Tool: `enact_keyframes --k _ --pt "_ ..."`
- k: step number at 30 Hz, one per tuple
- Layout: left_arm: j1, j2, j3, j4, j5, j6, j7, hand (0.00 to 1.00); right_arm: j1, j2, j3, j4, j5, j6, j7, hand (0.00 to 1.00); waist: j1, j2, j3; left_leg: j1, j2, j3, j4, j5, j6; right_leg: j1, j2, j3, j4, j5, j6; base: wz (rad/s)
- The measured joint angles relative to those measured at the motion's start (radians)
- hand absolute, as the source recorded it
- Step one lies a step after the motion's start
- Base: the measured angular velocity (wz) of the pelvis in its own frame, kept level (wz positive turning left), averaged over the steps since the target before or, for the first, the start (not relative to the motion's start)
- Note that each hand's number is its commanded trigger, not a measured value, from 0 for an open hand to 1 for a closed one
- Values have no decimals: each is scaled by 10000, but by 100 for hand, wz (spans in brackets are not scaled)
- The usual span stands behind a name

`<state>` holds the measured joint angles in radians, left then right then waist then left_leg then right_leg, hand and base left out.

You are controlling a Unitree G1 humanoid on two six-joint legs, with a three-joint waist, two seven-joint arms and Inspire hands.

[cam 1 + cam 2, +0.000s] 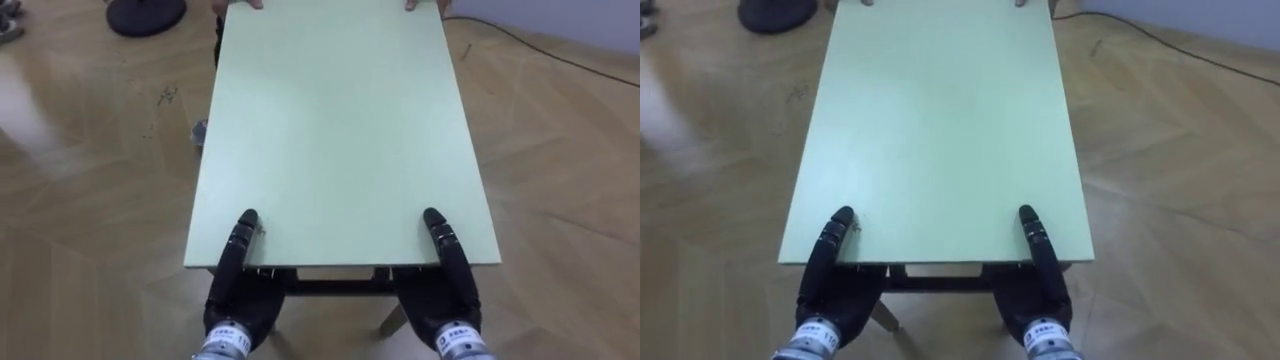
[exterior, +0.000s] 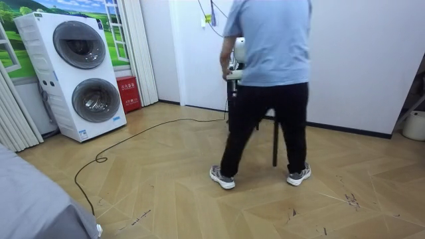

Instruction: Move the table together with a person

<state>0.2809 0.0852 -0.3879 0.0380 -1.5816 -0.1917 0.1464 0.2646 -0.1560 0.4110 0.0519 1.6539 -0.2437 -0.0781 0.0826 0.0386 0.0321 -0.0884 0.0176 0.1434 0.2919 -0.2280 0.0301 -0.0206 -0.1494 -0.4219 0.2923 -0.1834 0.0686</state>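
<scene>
A table with a pale green top (image 1: 340, 130) stretches away from me over the wooden floor. My left hand (image 1: 238, 295) grips its near edge at the left, thumb lying on the top and the rest of the hand below the edge. In the same way my right hand (image 1: 445, 300) clamps the near edge at the right. At the far edge a person's hands (image 1: 425, 5) hold the top. In the room view the person (image 2: 269, 79) stands with their back to the camera, and one table leg (image 2: 275, 139) shows between their legs.
A dark round base (image 1: 145, 15) sits on the floor beyond the table's far left corner. A black cable (image 1: 540, 40) runs across the floor at the far right. Stacked washing machines (image 2: 80, 73) and a red box (image 2: 127, 93) stand by the wall.
</scene>
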Motion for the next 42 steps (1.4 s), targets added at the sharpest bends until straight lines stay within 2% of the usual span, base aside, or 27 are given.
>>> enact_keyframes --k 2,4,5,6,7,8,9,10,11,12,15,16,20,21,23,25,27,28,29,31,32,34,37,40,42 --pt "12 -24 10 -4 0 1 1 100 15 54 -13 -2 -82 -44 0 100 -70 22 16 -66 -170 -18 -10 72 119 -11 -244 -6 428 -172 115 82" --pt "16 -123 -7 -4 1 1 60 100 49 64 -25 -1 -89 -52 -7 100 -201 25 17 -104 -364 -297 32 132 218 -32 -460 108 954 -293 194 94" --pt "-7 -112 -39 -5 39 0 85 100 104 84 -34 -1 -112 -70 -17 100 -345 24 18 -222 -511 -764 149 165 275 -24 -531 234 1254 -313 173 118" --pt "-13 -63 -110 -4 48 -29 91 100 177 116 -51 -1 -116 -82 -13 100 -551 9 27 -287 -669 -1288 239 207 343 -103 -550 717 1703 -321 155 138" --pt "-12 -1 -166 4 51 -29 99 100 293 188 -124 -1 -133 -56 10 100 -651 8 48 -293 -718 -1824 357 224 378 -404 -466 1510 2193 -514 -103 109" --pt "-6 37 -189 9 52 -47 101 100 341 260 -163 1 -139 -36 10 100 -740 11 48 -328 -760 -2171 423 224 377 -495 -194 2052 2028 -770 -301 85" --pt "-15 81 -225 4 52 -113 97 100 336 323 -171 0 -175 2 9 100 -790 17 54 -490 -892 -2875 511 267 325 -709 386 2851 1111 -1100 -487 88" --pt "-50 115 -113 21 50 -98 97 100 326 419 -113 2 -195 -6 9 100 -817 -55 55 -601 -1103 -3246 532 368 287 -858 769 3403 392 -755 -338 103" --pt "-62 119 -122 58 48 -34 99 100 356 402 -108 7 -184 -52 4 100 -953 -70 63 -598 -1226 -3401 524 436 265 -846 841 3533 453 -494 -483 108" --pt "-32 139 -129 59 48 29 104 100 352 300 -118 8 -136 -57 -1 100 -982 -57 56 -591 -1259 -3175 372 538 223 -784 795 3365 443 -523 -493 65" --pt "14 156 -128 56 37 44 103 100 326 210 -96 13 -109 -6 -4 100 -698 -77 60 -611 -984 -2543 27 763 146 -597 847 3028 158 -378 -619 41" --pt "21 159 -128 57 36 44 103 100 320 209 -83 12 -116 3 -4 100 -458 -84 56 -590 -956 -2574 -83 824 115 -558 881 2963 47 -327 -650 29" --pt "95 142 -111 19 20 -20 103 100 286 209 -13 12 -116 10 -29 100 47 -106 42 -575 -855 -2594 -179 895 66 -271 971 2689 -349 -202 -705 22" --pt "116 135 -87 9 22 -15 103 100 283 208 6 12 -118 -41 -29 100 271 -141 25 -566 -828 -2600 -179 897 55 -200 997 2627 -440 -189 -723 16" --pt "164 116 -60 -45 32 -20 100 100 255 194 -3 12 -128 -46 -28 100 428 -188 0 -601 -813 -2618 -176 915 27 -86 1013 2422 -564 -168 -754 37" --pt "188 92 -58 -89 32 -43 96 100 238 201 9 18 -135 -46 -26 100 422 -189 1 -655 -797 -2558 -155 953 -2 36 997 2168 -591 -182 -764 59" --pt "185 94 -36 -126 31 -73 44 100 199 248 53 17 -136 -69 -3 100 294 -202 -11 -1051 -710 -2168 36 1028 13 59 993 1625 -706 -227 -796 86" --pt "182 108 -31 -180 30 -74 19 100 190 259 55 15 -135 -79 39 100 173 -212 -20 -1281 -589 -1638 136 1088 71 60 972 1256 -724 -247 -818 95" --pt "182 116 -34 -201 30 -83 19 100 182 263 67 14 -135 -95 49 100 55 -219 -23 -1368 -528 -1295 146 1132 129 82 955 1027 -726 -275 -812 107" --pt "175 166 -79 -234 26 -136 20 100 144 245 89 15 -130 -171 48 100 -315 -277 -58 -1596 -320 -235 90 1338 341 138 806 357 -716 -409 -811 104" --pt "176 163 -88 -234 25 -149 20 100 139 223 91 14 -130 -167 48 100 -333 -282 -58 -1623 -293 -42 82 1359 375 154 805 301 -724 -438 -811 72" --pt "203 138 -117 -233 20 -183 47 100 138 162 96 14 -125 -152 44 100 -256 -290 -59 -1624 -334 70 17 1417 457 273 766 4 -734 -506 -754 46" --pt "257 127 -132 -232 14 -234 73 100 51 52 14 12 -126 17 -2 100 -230 -308 -60 -1614 -541 -131 -205 1585 536 336 665 -239 -737 -537 -698 40" --pt "260 53 -158 -232 8 -236 209 100 -3 1 -31 13 -125 61 -134 100 -181 -307 -59 -1600 -677 -157 -238 1617 636 452 634 -198 -689 -589 -600 44" --pt "260 87 -127 -232 8 -246 218 100 -11 37 -1 13 -128 64 -169 100 35 -306 -59 -1600 -705 -177 -238 1599 664 457 622 -186 -643 -584 -572 20"
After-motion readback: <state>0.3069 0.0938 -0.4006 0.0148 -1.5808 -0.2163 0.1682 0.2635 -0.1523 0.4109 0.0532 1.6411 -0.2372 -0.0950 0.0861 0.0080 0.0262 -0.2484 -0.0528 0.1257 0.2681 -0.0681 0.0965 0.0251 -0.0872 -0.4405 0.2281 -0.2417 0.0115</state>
